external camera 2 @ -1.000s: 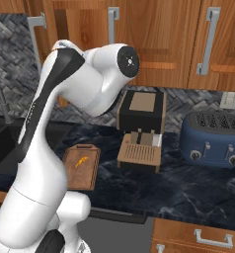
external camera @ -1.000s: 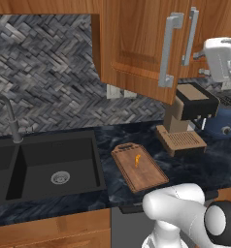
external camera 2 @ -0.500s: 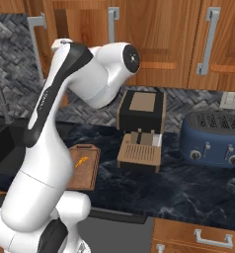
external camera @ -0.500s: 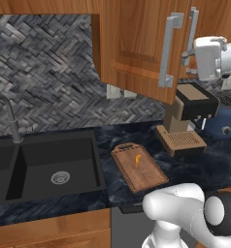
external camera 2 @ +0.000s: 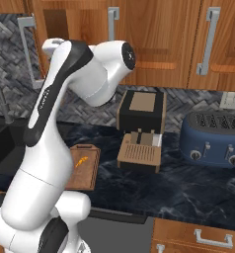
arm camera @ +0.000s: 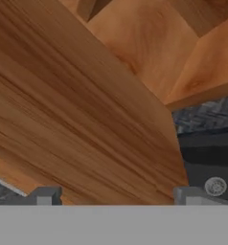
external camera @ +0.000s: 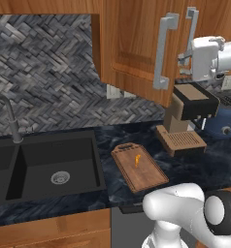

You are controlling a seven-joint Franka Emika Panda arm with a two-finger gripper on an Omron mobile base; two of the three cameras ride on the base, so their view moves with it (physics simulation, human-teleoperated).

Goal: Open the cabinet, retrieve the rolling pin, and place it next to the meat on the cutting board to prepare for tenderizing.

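Cabinet door point(external camera: 132, 48) seemingly wider ajar

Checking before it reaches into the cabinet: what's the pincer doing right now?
Pincer: open, fingertips wide apart, holding nothing, close to the cabinet door.

A black double sink point(external camera: 49, 164) with a grey faucet point(external camera: 10, 121) is sitting in the dark marbled bench point(external camera 2: 188, 190). A black-and-wood coffee machine point(external camera 2: 140, 128) is standing beside a blue toaster point(external camera 2: 213, 138), under the herringbone backsplash point(external camera: 44, 72).
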